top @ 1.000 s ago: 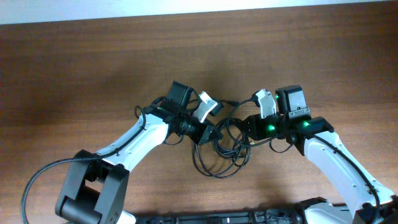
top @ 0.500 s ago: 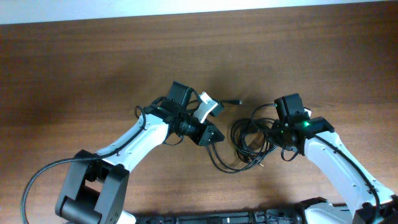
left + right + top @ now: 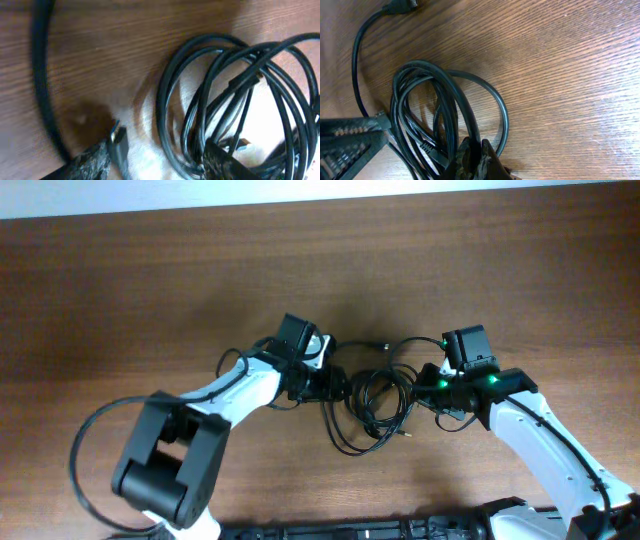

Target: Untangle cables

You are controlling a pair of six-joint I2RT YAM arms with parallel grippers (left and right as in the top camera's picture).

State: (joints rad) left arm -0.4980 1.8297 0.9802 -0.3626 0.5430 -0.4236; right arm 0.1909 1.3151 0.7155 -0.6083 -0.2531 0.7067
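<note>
The cables [image 3: 372, 402] are thin black cords looped into one loose coil on the wooden table, between my two grippers. One plug end [image 3: 380, 343] lies just behind the coil. My left gripper [image 3: 340, 390] is at the coil's left edge. In the left wrist view it [image 3: 157, 165] stands open, with several strands of the cables [image 3: 225, 75] running between its fingers. My right gripper [image 3: 422, 380] is at the coil's right edge. In the right wrist view it [image 3: 476, 152] is shut on a strand of the cables [image 3: 445, 100].
The brown wooden table [image 3: 150, 280] ends at a pale wall strip along the back. A thicker black arm wire [image 3: 90, 450] loops out beside the left arm's base. A blurred strand of the cables runs down the left of the left wrist view.
My left gripper has opened and moved down onto the coil's left edge. My right gripper has closed on a strand. The coil slid right, then back toward the middle.
</note>
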